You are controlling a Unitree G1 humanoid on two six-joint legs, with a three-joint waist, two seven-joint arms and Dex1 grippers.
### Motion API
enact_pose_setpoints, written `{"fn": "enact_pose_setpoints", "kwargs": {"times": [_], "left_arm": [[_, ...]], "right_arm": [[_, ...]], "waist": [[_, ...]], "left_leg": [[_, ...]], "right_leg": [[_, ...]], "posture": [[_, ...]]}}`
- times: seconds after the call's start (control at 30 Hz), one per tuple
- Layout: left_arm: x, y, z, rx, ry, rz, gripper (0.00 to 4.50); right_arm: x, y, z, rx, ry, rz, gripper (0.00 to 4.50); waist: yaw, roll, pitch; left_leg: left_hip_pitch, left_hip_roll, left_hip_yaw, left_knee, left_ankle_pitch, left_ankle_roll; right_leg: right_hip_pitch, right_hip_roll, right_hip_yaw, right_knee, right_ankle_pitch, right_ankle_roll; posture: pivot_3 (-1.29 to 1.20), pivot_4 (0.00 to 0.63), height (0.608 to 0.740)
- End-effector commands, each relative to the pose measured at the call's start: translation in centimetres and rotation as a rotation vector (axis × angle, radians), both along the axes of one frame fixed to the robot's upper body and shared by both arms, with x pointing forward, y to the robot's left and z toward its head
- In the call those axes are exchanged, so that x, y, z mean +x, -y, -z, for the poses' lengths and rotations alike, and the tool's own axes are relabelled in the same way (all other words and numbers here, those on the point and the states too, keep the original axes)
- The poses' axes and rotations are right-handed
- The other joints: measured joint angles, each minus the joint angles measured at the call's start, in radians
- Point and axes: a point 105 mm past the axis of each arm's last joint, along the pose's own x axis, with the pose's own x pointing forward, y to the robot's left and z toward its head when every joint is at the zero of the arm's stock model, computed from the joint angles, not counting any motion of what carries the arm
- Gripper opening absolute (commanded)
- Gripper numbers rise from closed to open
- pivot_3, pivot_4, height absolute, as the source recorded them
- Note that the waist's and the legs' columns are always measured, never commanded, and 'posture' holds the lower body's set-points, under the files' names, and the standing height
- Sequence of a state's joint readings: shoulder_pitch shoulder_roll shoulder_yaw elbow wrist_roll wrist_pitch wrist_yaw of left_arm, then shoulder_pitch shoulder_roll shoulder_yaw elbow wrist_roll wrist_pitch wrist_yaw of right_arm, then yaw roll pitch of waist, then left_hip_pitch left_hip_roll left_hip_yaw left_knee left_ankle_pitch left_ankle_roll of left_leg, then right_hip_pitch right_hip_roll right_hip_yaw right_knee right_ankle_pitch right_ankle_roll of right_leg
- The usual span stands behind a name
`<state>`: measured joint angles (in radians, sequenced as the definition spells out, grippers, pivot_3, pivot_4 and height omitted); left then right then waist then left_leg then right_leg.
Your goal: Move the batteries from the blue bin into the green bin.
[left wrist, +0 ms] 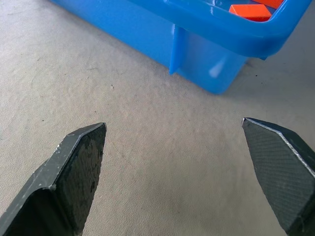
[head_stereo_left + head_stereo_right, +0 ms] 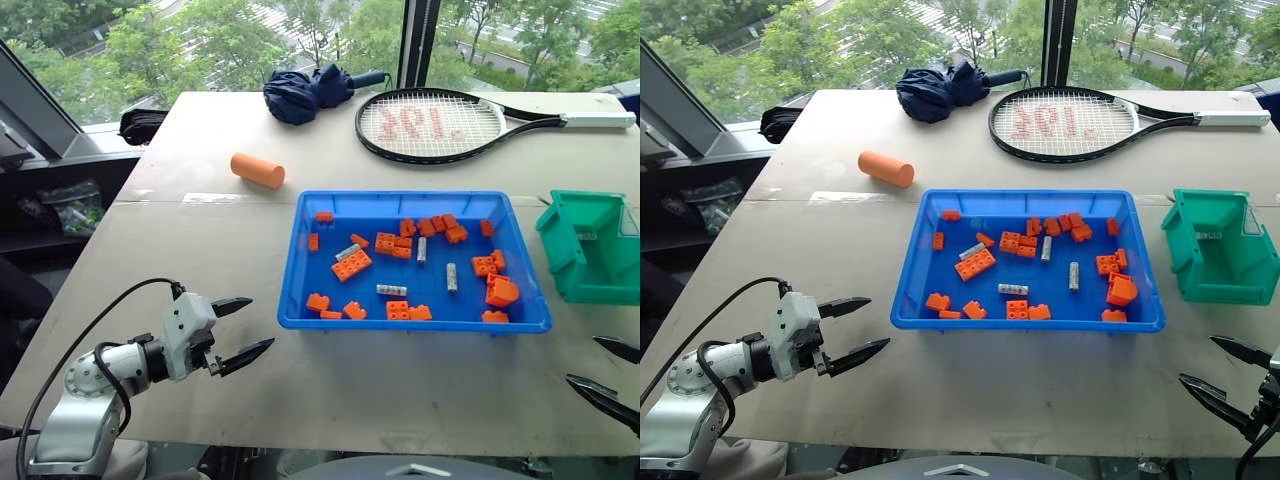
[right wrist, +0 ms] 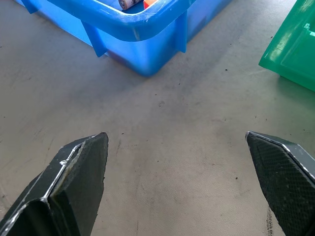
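Left eye view: both pincers, left pincer (image 2: 243, 328) and right pincer (image 2: 1227, 372), hang spread and empty; your batteries (image 2: 422, 250) lie among orange bricks (image 2: 351, 265), so you may pinch a brick instead.

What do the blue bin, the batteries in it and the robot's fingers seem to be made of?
The blue bin: glossy moulded plastic, judging by its shiny rolled rim and ribs. The batteries: probably metal-cased, silver-grey with dark markings, though they are too small to be sure. The fingers: black with a fine woven-looking texture, perhaps carbon fibre or textured plastic.
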<state>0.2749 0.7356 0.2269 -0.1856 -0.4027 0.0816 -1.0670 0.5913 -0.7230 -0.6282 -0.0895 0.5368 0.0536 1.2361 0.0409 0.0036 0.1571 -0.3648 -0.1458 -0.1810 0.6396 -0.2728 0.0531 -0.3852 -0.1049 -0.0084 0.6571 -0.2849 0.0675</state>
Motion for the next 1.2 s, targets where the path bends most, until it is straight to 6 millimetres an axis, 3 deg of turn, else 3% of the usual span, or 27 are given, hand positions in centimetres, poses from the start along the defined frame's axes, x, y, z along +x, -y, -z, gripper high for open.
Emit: {"fn": "enact_pose_setpoints", "kwargs": {"times": [0.03, 0.5, 0.57, 0.73, 0.8, 0.93, 1.07, 1.2], "left_arm": [[-0.1, 0.1, -0.4, -0.01, 0.004, 0.03, 4.47], [0.1, -0.1, -0.3, -0.024, -0.048, 0.065, 4.47], [-0.3, -0.2, -0.5, -0.035, -0.069, 0.11, 4.47], [-0.2, 0.1, -3.6, -0.106, -0.105, 0.213, 4.47], [0.2, 0.5, -4.9, -0.126, -0.101, 0.249, 4.47], [0.9, 2.5, -7.9, -0.13, -0.07, 0.376, 4.47], [1.8, 4.3, -10.7, -0.078, 0.005, 0.473, 4.47], [2.5, 5.2, -12.6, -0.034, 0.074, 0.507, 4.47]], "right_arm": [[0.1, 0.0, -0.7, -0.021, 0.027, -0.016, 4.5], [0.3, 0.1, -1.4, -0.013, 0.053, -0.006, 4.5], [0.0, -0.5, -2.1, 0.003, 0.062, -0.023, 4.5], [0.3, -4.3, -7.0, 0.153, 0.101, -0.067, 4.5], [0.9, -6.3, -8.1, 0.172, 0.095, -0.096, 4.5], [3.8, -9.7, -8.0, 0.058, 0.065, -0.076, 4.5], [7.3, -11.9, -7.8, -0.009, 0.052, -0.033, 4.5], [10.1, -12.7, -6.9, -0.058, -0.03, 0.091, 4.5]], "waist": [[0.0, 0.0, 0.0], [0.0, 0.0, 0.0], [-0.001, 0.0, 0.0], [0.0, 0.001, 0.0], [-0.002, 0.0, 0.0], [-0.003, -0.003, 0.002], [-0.003, -0.005, 0.002], [-0.004, -0.006, 0.003]], "left_leg": [[0.0, 0.0, 0.0, 0.0, 0.0, 0.0], [0.0, 0.0, 0.0, 0.0, 0.002, -0.003], [0.0, 0.0, 0.0, 0.0, 0.002, -0.003], [-0.002, 0.001, 0.0, 0.0, 0.001, -0.001], [-0.002, 0.001, 0.0, 0.002, 0.0, 0.001], [-0.003, 0.001, 0.0, 0.004, 0.0, 0.0], [-0.011, 0.001, 0.0, 0.01, 0.003, -0.003], [-0.017, 0.0, 0.0, 0.012, 0.003, -0.004]], "right_leg": [[0.0, 0.0, 0.0, 0.0, 0.0, 0.0], [0.0, 0.0, 0.0, 0.0, 0.0, 0.0], [0.0, 0.0, 0.0, 0.0, 0.0, 0.0], [-0.003, 0.0, 0.0, 0.003, 0.0, 0.0], [-0.003, 0.001, 0.0, 0.003, 0.0, 0.0], [-0.003, 0.001, 0.0, 0.003, 0.0, 0.0], [-0.009, 0.001, 0.0, 0.004, 0.002, 0.0], [-0.014, 0.001, -0.001, 0.004, 0.004, 0.001]], "posture": [[0.0, 0.15, 0.74], [0.0, 0.15, 0.74], [0.0, 0.15, 0.74], [0.0, 0.15, 0.74], [0.0, 0.15, 0.74], [0.0, 0.15, 0.74], [0.0, 0.15, 0.74], [0.0, 0.15, 0.74]]}}
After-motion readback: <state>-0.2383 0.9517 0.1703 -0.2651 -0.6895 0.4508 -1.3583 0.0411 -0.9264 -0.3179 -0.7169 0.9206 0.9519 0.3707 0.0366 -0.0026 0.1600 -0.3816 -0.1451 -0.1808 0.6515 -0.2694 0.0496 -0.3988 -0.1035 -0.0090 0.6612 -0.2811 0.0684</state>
